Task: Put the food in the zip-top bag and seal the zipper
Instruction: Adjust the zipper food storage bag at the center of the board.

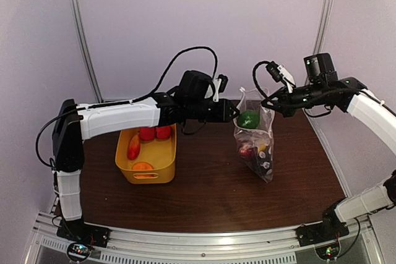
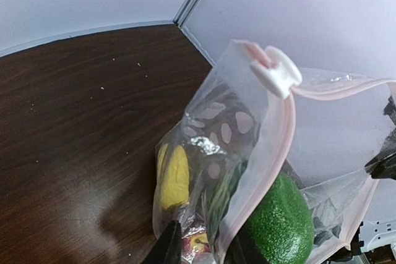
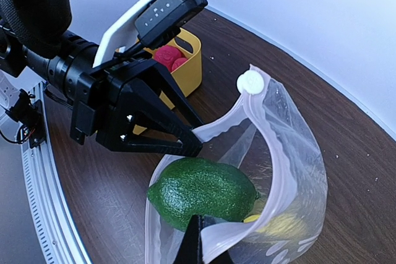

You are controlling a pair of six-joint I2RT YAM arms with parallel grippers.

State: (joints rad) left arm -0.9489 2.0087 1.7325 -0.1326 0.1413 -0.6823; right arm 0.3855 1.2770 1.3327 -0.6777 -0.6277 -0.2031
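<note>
Green fruit [image 3: 201, 193] | left end effector [image 3: 195, 146] closing on, right end effector [image 1: 268, 106] pinching zip-top bag [image 3: 297, 171] | slider [image 3: 250, 82] visible

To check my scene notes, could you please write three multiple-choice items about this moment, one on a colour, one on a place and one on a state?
1. What colour is the basket?
A. blue
B. yellow
C. white

2. Where is the green fruit?
A. in the basket
B. under the basket
C. in the mouth of the zip-top bag

3. How is the bag's mouth?
A. open
B. zipped shut
C. folded over flat

Answers:
1 B: its walls are plainly yellow in the top view.
2 C: it sits between the bag's rims, above the other pieces lower in the bag.
3 A: the right tool holds one rim and the left tool is closing on the other, with a clear gap between them.
</note>
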